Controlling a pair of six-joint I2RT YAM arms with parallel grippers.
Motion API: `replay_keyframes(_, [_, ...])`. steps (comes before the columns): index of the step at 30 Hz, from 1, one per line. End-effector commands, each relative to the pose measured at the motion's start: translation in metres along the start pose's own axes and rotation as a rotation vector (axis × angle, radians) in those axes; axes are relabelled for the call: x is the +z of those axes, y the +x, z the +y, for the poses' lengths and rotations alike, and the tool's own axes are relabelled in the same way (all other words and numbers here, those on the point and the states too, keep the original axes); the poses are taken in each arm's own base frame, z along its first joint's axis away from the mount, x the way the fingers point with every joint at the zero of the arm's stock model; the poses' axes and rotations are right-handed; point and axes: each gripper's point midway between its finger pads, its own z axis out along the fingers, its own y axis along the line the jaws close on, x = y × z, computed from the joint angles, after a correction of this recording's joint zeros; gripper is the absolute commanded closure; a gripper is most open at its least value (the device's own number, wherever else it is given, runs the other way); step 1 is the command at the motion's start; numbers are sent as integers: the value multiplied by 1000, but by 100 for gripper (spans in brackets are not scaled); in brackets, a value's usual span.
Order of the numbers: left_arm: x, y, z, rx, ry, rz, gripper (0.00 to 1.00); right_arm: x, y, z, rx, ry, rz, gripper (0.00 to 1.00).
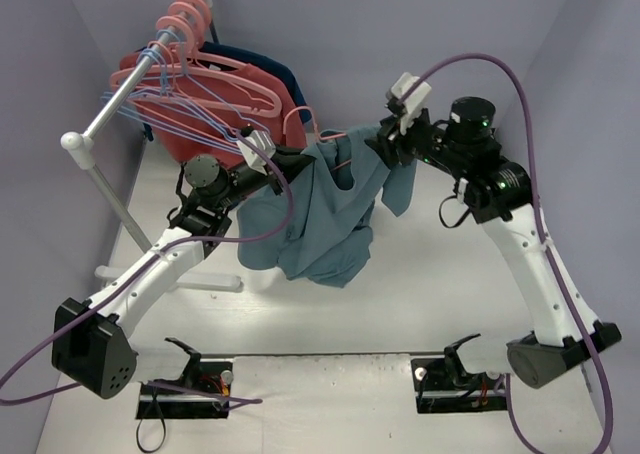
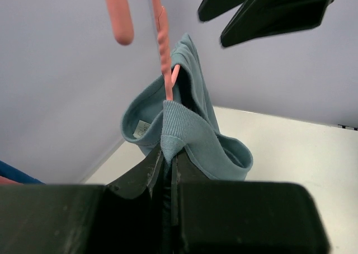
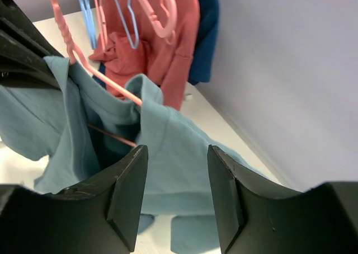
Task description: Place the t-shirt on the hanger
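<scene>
The teal t-shirt (image 1: 320, 219) hangs in the air between my two grippers. My left gripper (image 1: 292, 166) is shut on its ribbed collar (image 2: 174, 133). The thin pink hanger (image 1: 301, 124) stands up out of the neck opening, and its stem (image 2: 163, 52) rises just beyond my left fingertips (image 2: 169, 156). In the right wrist view one hanger arm (image 3: 103, 78) slants down into the shirt (image 3: 168, 136). My right gripper (image 1: 380, 139) is open and empty, close to the shirt's right shoulder; its jaws (image 3: 178, 153) stand wide apart with the cloth behind them.
A clothes rack (image 1: 118, 99) stands at the back left with lavender-blue hangers (image 1: 165, 109), salmon-pink hangers (image 1: 190, 19), a coral-red shirt (image 3: 168, 52) and a navy garment (image 3: 206, 30). Its base (image 1: 180, 276) lies on the table. Walls close in on both sides.
</scene>
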Motion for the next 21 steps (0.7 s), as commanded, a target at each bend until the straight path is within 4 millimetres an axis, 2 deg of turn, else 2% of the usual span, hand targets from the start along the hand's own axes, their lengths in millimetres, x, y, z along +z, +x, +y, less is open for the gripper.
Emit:
replay_keyframes(1, [1, -59, -7, 126, 46, -179, 100, -29, -22, -15, -100, 42, -95, 56])
replay_keyframes(2, [0, -59, -10, 127, 57, -178, 100, -37, -16, -19, -114, 58, -88, 56])
replay_keyframes(5, [-3, -62, -15, 134, 82, -180, 100, -43, -1, -27, -173, 71, -60, 54])
replay_keyframes(9, [-9, -56, -22, 135, 117, -154, 100, -35, 17, -30, -201, 55, -17, 50])
replay_keyframes(15, [-21, -48, -30, 141, 154, -79, 100, -21, 28, -11, -195, -81, -5, 40])
replay_keyframes(18, [-26, -49, -27, 150, 150, -70, 100, -12, 39, 4, -178, -167, 30, 39])
replay_keyframes(21, [-27, -54, -34, 142, 204, -59, 100, -8, 56, 23, -146, -244, 74, 39])
